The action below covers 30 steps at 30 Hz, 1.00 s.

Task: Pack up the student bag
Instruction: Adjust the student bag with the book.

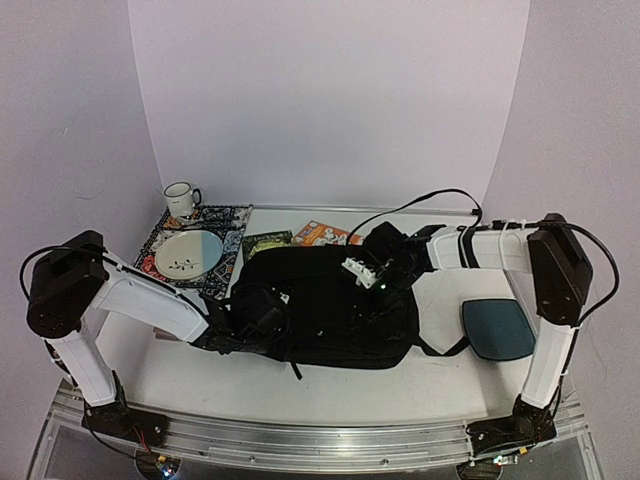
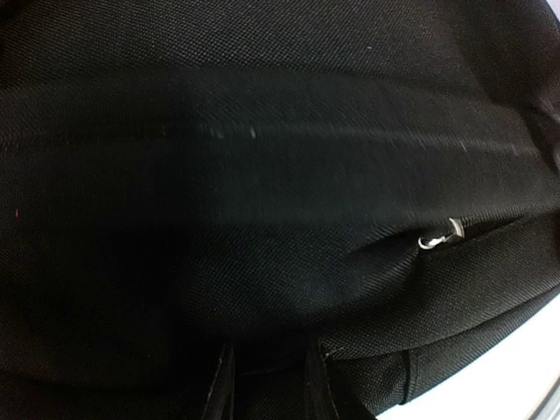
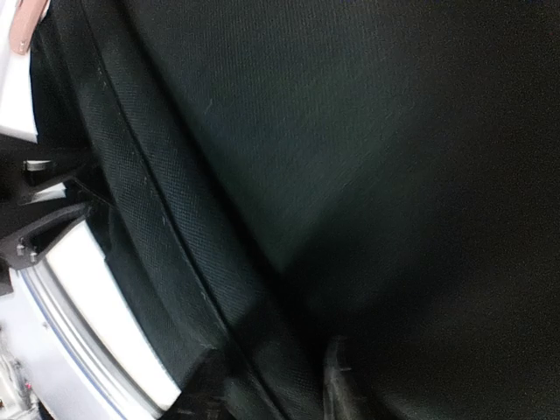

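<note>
The large soft black fabric backpack (image 1: 335,320) is being seen flat in the middle of the worktop (image 1: 300,392). Its left side is being met by the left gripper (image 1: 248,312), and its far right part by the right gripper (image 1: 385,272). Whether cloth is being clenched cannot be told. The fabric should probably be taken near the small silver zipper pull (image 2: 437,234) and lifted slowly. A flat dark-teal rounded pad (image 1: 497,328) is lying near the right edge.

We find no legible text: the orange packet (image 1: 322,233) and the green packet (image 1: 266,243) beside it carry printing, but too small for us to read
</note>
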{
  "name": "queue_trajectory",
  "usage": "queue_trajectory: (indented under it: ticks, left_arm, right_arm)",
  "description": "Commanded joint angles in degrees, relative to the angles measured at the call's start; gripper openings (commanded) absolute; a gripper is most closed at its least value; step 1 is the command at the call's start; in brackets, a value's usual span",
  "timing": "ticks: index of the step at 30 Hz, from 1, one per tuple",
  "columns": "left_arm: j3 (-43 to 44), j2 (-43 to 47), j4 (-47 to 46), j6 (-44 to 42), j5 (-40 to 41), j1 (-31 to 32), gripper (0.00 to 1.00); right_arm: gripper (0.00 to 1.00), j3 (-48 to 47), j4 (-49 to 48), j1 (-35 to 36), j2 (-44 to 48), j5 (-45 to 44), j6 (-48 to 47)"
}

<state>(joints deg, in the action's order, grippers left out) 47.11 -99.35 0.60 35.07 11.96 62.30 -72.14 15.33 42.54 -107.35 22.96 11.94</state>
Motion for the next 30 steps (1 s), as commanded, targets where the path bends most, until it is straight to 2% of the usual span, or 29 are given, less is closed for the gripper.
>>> queue_trajectory:
  ticks: [1,3,7,15,21,25,28,30]
  left_arm:
    - [-0.79,-1.67,-0.34,2.06,2.16,-0.06,0.25]
    - [-0.99,-1.51,-0.34,2.65,2.42,-0.07,0.26]
    - [-1.67,-0.15,-2.03,4.13,3.33,-0.11,0.26]
    - [-7.52,13.10,-4.27,8.47,8.18,-0.08,0.33]
    - [-11.16,23.90,-4.17,10.77,10.26,-0.09,0.38]
    - [-11.20,26.79,-3.42,11.78,12.32,-0.25,0.39]
    - [-9.92,27.38,-2.18,12.74,13.53,-0.39,0.38]
    - [-9.40,28.17,-0.07,14.19,15.68,-0.40,0.33]
  right_arm:
    - [0.14,1.11,2.92,0.80,6.59,0.27,1.23]
    - [0.10,1.04,2.95,1.51,7.67,1.51,1.37]
    - [0.10,0.70,2.80,3.62,7.53,3.54,2.00]
    - [0.09,1.60,-0.63,11.86,4.54,6.34,6.27]
    - [0.17,1.50,-1.40,16.74,0.95,5.31,7.97]
    - [0.22,-0.84,-1.38,18.62,-1.99,4.49,8.25]
    - [0.24,-3.25,-0.77,19.93,-3.64,3.55,8.00]
    - [0.25,-3.86,-0.33,19.99,-3.36,2.85,7.97]
